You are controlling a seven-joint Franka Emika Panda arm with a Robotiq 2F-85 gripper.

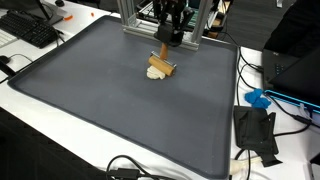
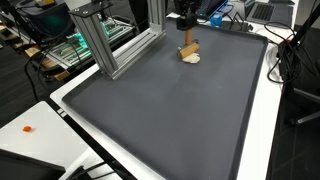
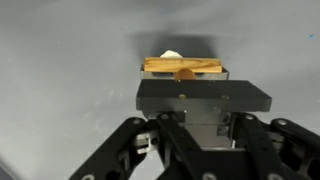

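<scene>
Arm (image 1: 168, 15) vertical, jaws straight down

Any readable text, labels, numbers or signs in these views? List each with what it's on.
None legible: no view shows readable text.
Wooden roller: plain, no marking.
Grey mat: no print.
Keyboard: key legends too small to read.
Gripper: no label visible.

In the wrist view I am wearing matte black all over my gripper (image 3: 186, 80): a flat rectangular bar (image 3: 204, 93) is running across it, angular jointed linkages (image 3: 118, 150) are spreading below, and pale metal is glinting between them.
</scene>
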